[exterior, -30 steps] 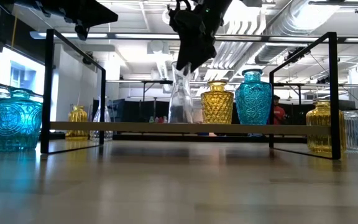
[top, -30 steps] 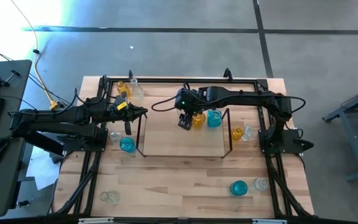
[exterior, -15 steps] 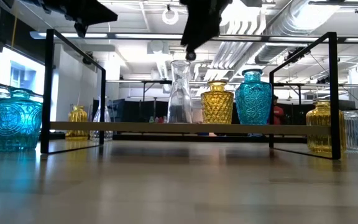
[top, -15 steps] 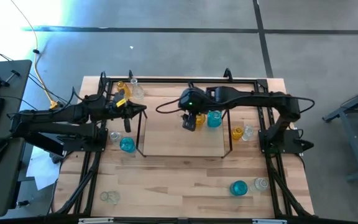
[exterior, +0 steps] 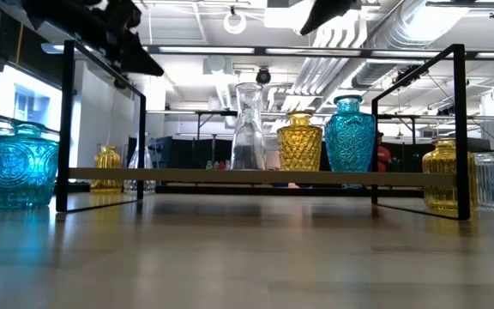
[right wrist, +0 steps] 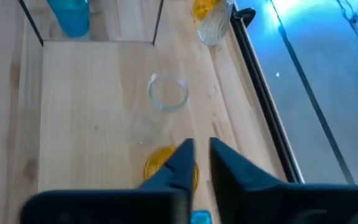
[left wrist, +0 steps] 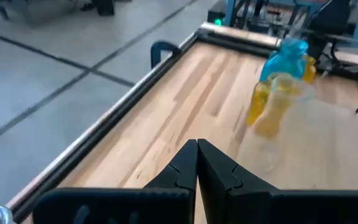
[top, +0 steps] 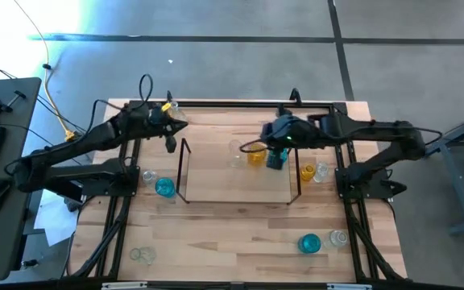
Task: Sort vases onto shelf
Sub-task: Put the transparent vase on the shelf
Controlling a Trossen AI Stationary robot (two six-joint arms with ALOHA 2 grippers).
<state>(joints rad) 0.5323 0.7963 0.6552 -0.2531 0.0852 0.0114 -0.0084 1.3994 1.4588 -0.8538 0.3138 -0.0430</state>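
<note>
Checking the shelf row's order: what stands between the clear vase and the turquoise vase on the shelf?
In the low view, one amber vase stands between the clear vase and the turquoise vase on the shelf.

Three vases on one shelf

The shelf lies bare across its near half. Along its far edge a clear vase, an amber vase and a turquoise vase stand in a row. The wire frames close off both ends of the shelf.
</note>
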